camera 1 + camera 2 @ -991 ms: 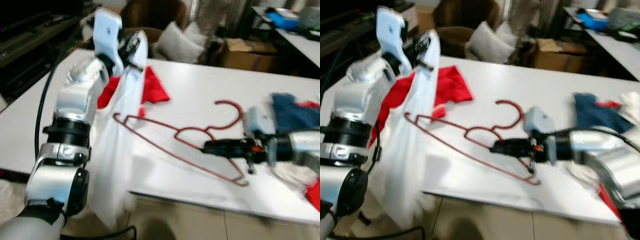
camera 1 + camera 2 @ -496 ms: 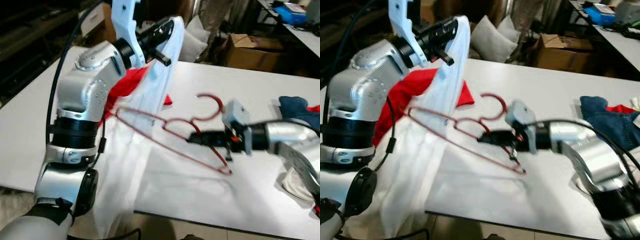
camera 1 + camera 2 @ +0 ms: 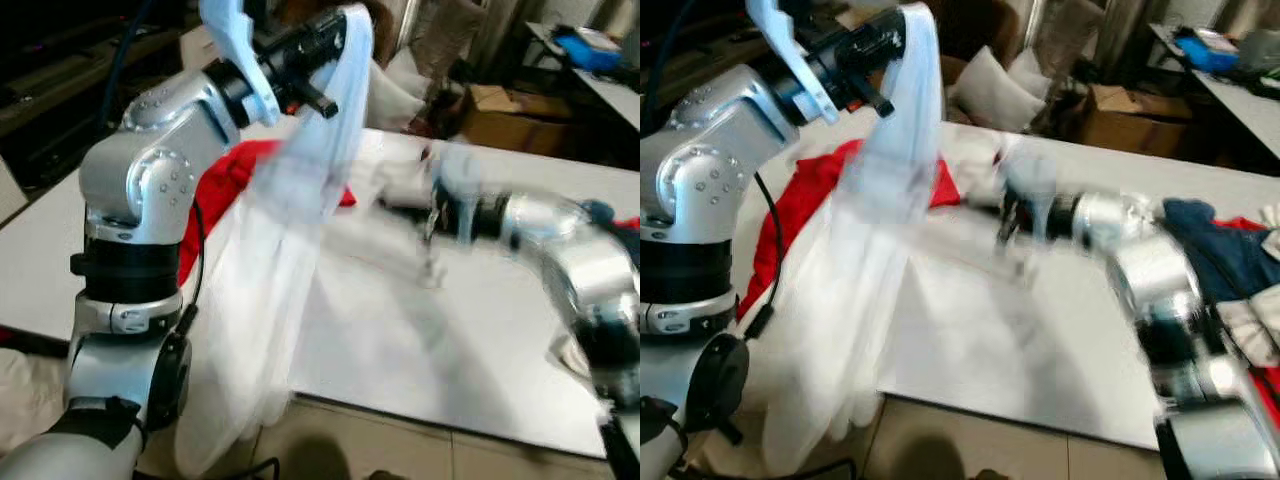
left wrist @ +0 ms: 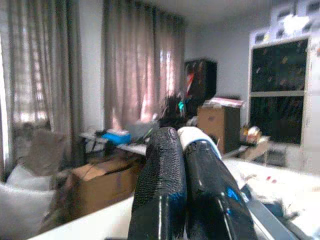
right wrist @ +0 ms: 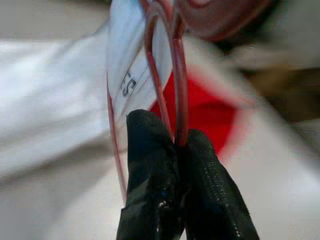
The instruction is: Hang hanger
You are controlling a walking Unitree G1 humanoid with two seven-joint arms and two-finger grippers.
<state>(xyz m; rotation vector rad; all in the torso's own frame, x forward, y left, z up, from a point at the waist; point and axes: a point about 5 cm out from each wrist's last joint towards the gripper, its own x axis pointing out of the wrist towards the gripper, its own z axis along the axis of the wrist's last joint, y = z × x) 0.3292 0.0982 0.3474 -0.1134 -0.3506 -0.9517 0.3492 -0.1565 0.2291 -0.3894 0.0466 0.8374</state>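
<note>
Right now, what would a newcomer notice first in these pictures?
The left gripper, raised high over the table's left side, holds up a long white cloth that hangs past the table edge. The right gripper is shut on a red wire hanger, reaching toward the cloth. Behind the cloth lies a red garment.
</note>
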